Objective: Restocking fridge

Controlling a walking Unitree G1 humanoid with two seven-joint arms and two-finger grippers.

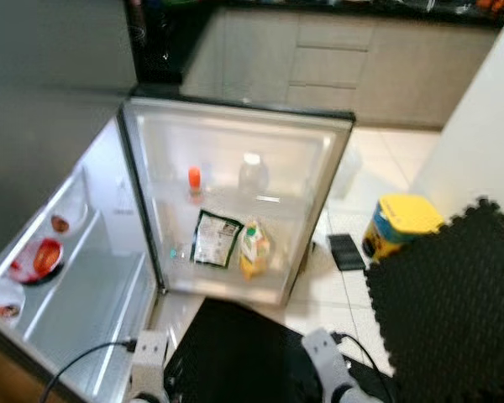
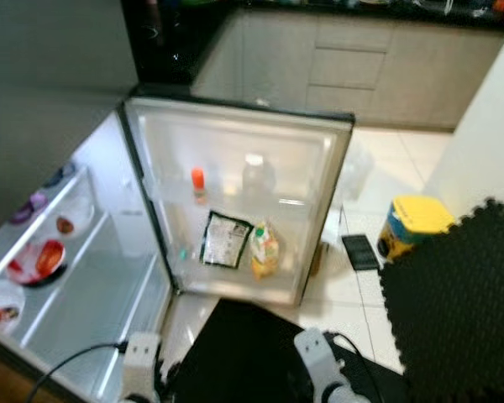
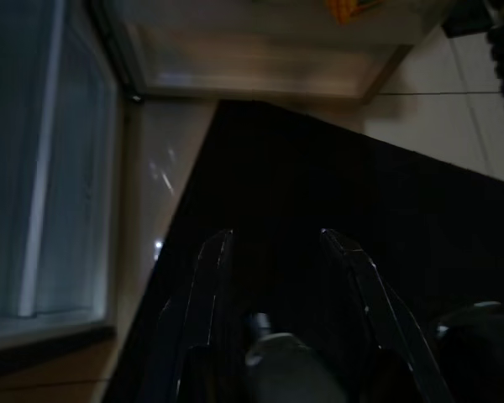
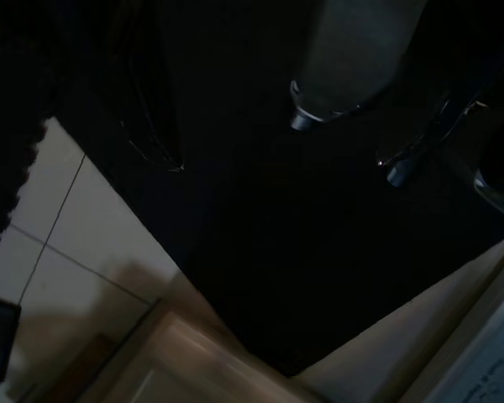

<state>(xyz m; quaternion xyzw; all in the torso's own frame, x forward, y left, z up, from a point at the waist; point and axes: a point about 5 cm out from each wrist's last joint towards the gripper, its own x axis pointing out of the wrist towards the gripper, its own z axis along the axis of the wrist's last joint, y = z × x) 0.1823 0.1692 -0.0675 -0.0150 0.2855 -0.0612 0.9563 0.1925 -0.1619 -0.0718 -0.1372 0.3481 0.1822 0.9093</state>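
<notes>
Pale floor tiles (image 1: 365,168) are catching soft light. Beige cabinet drawers (image 1: 336,63) are running along the far wall under a dark worktop (image 1: 378,8). A white wall (image 1: 479,143) is rising on the right, and a black foam mat (image 1: 454,294) is lying near it.

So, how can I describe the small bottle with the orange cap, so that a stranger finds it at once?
Look at the open white fridge door standing in the middle of the floor. On its upper shelf stands a small bottle with an orange cap, left of a larger clear plastic bottle with a white cap. Only it has an orange top.
</notes>
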